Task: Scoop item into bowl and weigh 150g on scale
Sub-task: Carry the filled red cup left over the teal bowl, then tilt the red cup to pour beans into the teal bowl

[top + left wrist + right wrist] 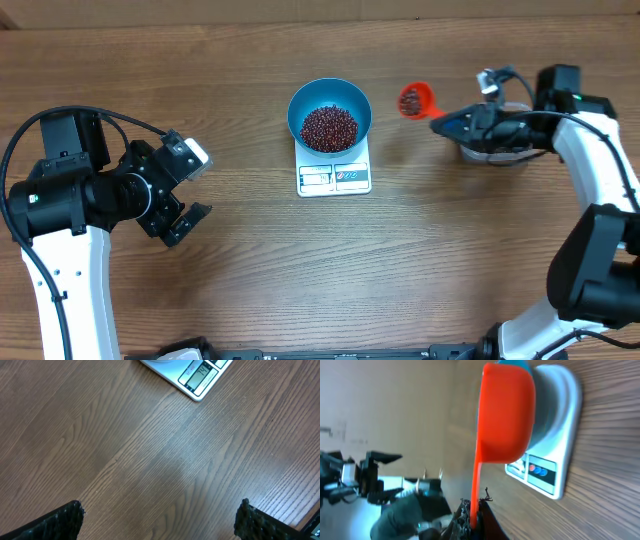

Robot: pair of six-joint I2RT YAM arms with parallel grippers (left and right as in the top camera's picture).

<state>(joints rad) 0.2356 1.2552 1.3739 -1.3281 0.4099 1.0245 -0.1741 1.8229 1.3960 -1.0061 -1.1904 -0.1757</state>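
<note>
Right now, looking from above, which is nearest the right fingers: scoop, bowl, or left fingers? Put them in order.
1. Scoop: held in the right fingers.
2. Bowl: on the scale, mid-table.
3. Left fingers: far across the table, open.

Blue bowl w/ maroon beans atop white scale, table centre.

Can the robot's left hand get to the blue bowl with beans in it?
Probably yes. Only bare brown wooden table lies between the open left hand and the round deep blue plastic bowl on the flat white rectangular scale; nothing blocks it.
</note>
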